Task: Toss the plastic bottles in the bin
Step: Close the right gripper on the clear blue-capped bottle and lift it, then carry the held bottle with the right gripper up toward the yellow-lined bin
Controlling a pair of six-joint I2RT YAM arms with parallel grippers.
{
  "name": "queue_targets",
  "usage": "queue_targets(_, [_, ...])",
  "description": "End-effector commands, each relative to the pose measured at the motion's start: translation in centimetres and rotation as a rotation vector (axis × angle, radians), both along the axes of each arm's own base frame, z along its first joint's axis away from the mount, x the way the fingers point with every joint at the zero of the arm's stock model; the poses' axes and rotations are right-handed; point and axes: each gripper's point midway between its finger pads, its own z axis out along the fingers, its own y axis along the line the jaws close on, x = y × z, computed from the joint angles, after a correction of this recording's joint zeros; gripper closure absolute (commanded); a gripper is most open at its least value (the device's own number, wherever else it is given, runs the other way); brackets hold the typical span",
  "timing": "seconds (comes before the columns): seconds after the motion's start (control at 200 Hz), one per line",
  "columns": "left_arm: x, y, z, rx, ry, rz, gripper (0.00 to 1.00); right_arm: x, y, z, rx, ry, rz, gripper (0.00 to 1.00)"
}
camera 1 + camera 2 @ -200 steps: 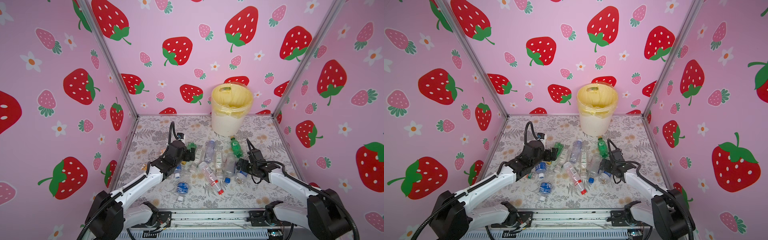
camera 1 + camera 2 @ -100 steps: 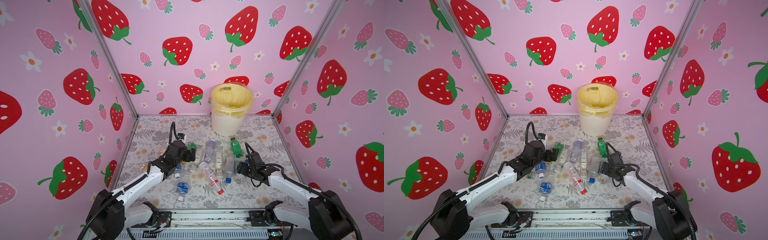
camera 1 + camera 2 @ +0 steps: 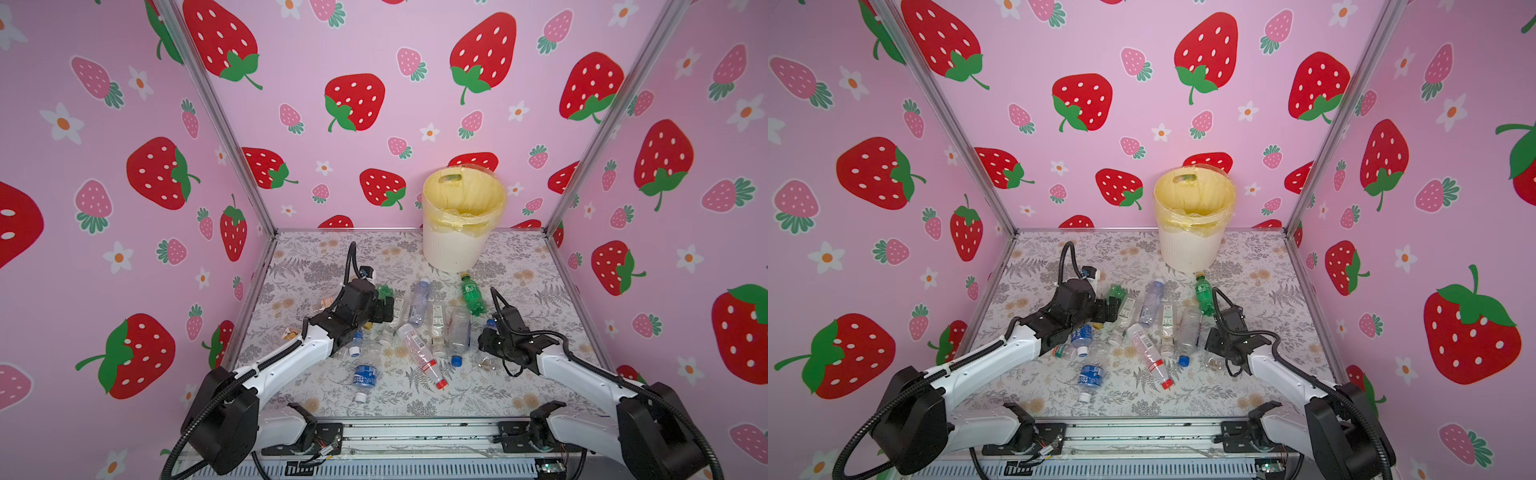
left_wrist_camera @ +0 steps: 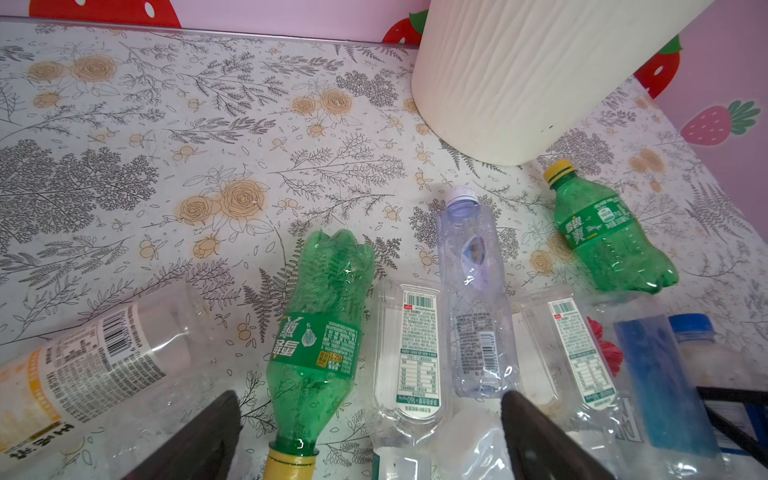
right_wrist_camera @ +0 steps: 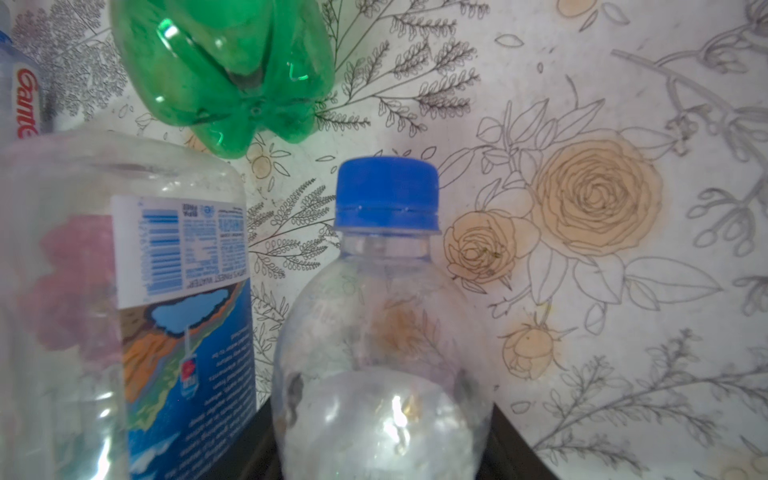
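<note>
R hand (image 5: 382, 415) clenched on clear blue-cap bottle (image 5: 382, 324). L hand (image 4: 369, 395) wide open, just over green bottle (image 4: 320, 332). Bin (image 3: 453, 249) stands at back of counter (image 3: 316, 266).

The flat tabletop with grey-and-tan floral covering (image 3: 519, 299) carries all items. A round cream-white ribbed plastic bin with yellow bag liner (image 3: 455, 249) stands upright at 1 o'clock, near the far edge. Small plastic bottles (image 3: 459, 328) lie clustered about centre. Green yellow-capped bottle (image 3: 471, 295): bin's 6 o'clock, just beside its base. Clear blue-capped bottle (image 5: 382, 332): 3 o'clock. Clear red-capped bottle (image 3: 422, 357): 6 o'clock. Clear blue-labelled bottle (image 3: 365, 376): 7 o'clock, apart.
</note>
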Motion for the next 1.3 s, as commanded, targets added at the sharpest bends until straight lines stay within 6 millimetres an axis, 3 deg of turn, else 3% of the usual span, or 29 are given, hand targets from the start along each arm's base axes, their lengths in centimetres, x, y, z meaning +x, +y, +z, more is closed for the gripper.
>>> queue_targets(0.0, [0.6, -0.7, 1.7, -0.039, -0.016, 0.004, 0.01, 0.4, 0.3, 0.8, 0.0, -0.028, 0.015, 0.43])
queue_targets(0.16, [1.0, -0.6, 2.2, -0.023, -0.023, 0.013, 0.01, 1.5, 0.3, 3.1, -0.013, -0.101, 0.036, 0.44])
queue_targets(0.445, [1.4, -0.5, 3.1, -0.022, -0.033, 0.026, 0.01, 3.8, -0.8, 10.3, -0.05, -0.321, 0.019, 0.43])
queue_targets(0.525, [1.5, -0.6, 3.1, -0.03, -0.025, 0.035, 0.01, 4.3, -1.4, 12.8, -0.062, -0.401, 0.0, 0.44])
queue_targets(0.57, [1.5, -0.7, 3.1, -0.035, -0.019, 0.037, 0.01, 4.4, -1.8, 15.3, -0.048, -0.492, -0.013, 0.44])
queue_targets(0.76, [1.5, -1.0, 2.8, -0.065, 0.001, 0.044, 0.01, 4.5, -2.2, 22.7, 0.006, -0.76, -0.017, 0.44])
queue_targets(0.89, [1.7, -1.1, 2.7, -0.074, 0.008, 0.051, 0.01, 4.8, -1.3, 26.1, 0.043, -0.868, 0.02, 0.44])
queue_targets(1.296, [1.5, -1.0, 2.9, -0.087, 0.016, 0.05, 0.01, 7.0, 0.6, 30.8, 0.062, -0.993, 0.063, 0.44])
